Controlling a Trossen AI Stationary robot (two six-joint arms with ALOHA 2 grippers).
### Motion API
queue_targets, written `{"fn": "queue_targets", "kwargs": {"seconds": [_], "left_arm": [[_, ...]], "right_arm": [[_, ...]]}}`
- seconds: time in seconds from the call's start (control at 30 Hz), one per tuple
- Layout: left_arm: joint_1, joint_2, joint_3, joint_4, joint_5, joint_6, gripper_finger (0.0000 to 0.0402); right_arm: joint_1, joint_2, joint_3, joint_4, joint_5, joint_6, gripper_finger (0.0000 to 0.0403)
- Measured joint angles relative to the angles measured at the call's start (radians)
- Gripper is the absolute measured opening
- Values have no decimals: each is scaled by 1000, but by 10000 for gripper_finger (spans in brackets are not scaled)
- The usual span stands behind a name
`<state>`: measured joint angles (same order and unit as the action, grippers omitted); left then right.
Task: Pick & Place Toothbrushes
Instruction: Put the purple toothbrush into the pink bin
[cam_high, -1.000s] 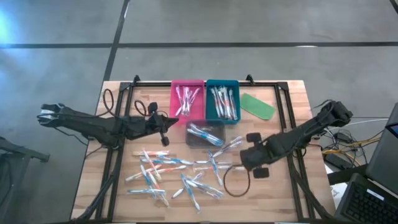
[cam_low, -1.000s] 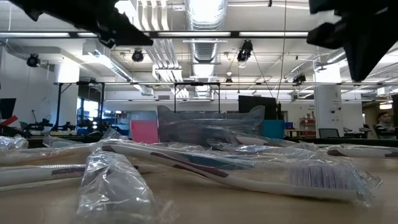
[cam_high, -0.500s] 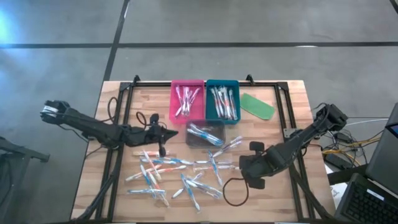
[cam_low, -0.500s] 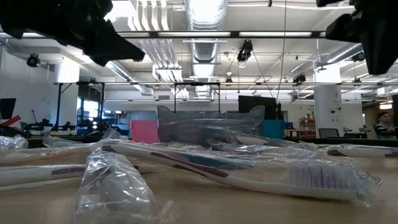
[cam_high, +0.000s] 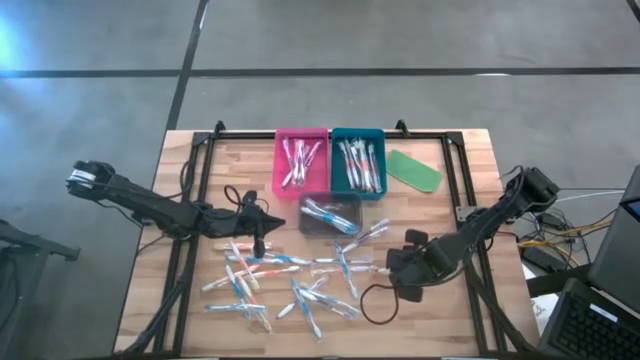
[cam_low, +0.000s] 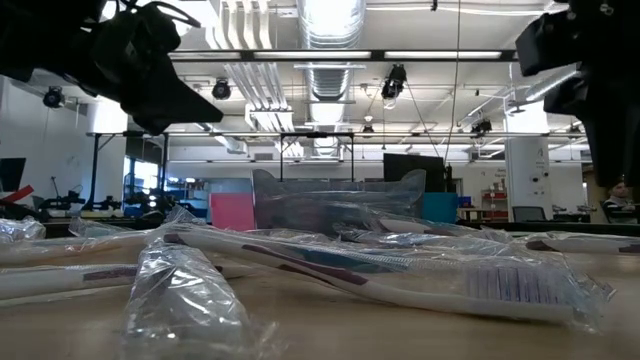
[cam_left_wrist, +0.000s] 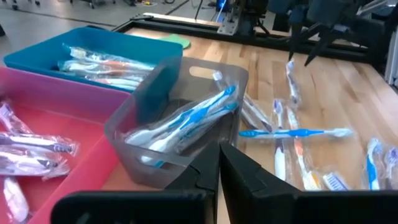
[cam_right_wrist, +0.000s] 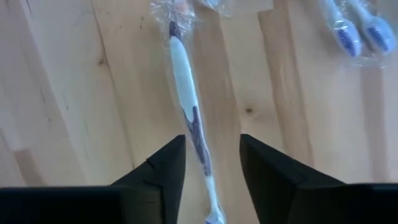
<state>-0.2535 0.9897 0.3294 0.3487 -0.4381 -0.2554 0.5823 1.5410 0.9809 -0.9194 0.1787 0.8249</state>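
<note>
Over the counter (cam_high: 470, 150), from above, loose toothbrushes (cam_high: 280, 280) lie below three bins; the right gripper (cam_high: 398, 272) hovers beside them. Its wrist view shows parted, empty jaws straddling one brush (cam_right_wrist: 186, 93), apparently lined up to grasp. The left gripper (cam_left_wrist: 219, 163), jaws together and empty, waits by the grey bin (cam_left_wrist: 180, 106).

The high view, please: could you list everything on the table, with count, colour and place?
Pink tray: one, far edge, holds wrapped toothbrushes.
Teal tray: one, beside the pink tray, holds wrapped toothbrushes.
Clear tray: one, nearer than the two trays, holds blue-accented toothbrushes.
Green oblong piece: one, beside the teal tray.
Loose toothbrushes: many, whitish with blue or orange accents, scattered on the near half.
Left gripper: shut, above the scattered pile.
Right gripper: open, astride a purple-marked toothbrush.
</note>
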Motion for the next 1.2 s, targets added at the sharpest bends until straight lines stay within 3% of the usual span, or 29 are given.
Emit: {"fn": "queue_targets", "kwargs": {"seconds": [0.27, 0.57, 1.2], "left_arm": [[0, 0, 0, 0, 0, -23, 16], [0, 0, 0, 0, 0, -15, 16], [0, 0, 0, 0, 0, -13, 16]], "right_arm": [[0, -1, -95, 161, 0, 14, 184], [0, -1, -181, 260, -1, 59, 195], [0, -1, -235, 357, -3, 87, 112]]}}
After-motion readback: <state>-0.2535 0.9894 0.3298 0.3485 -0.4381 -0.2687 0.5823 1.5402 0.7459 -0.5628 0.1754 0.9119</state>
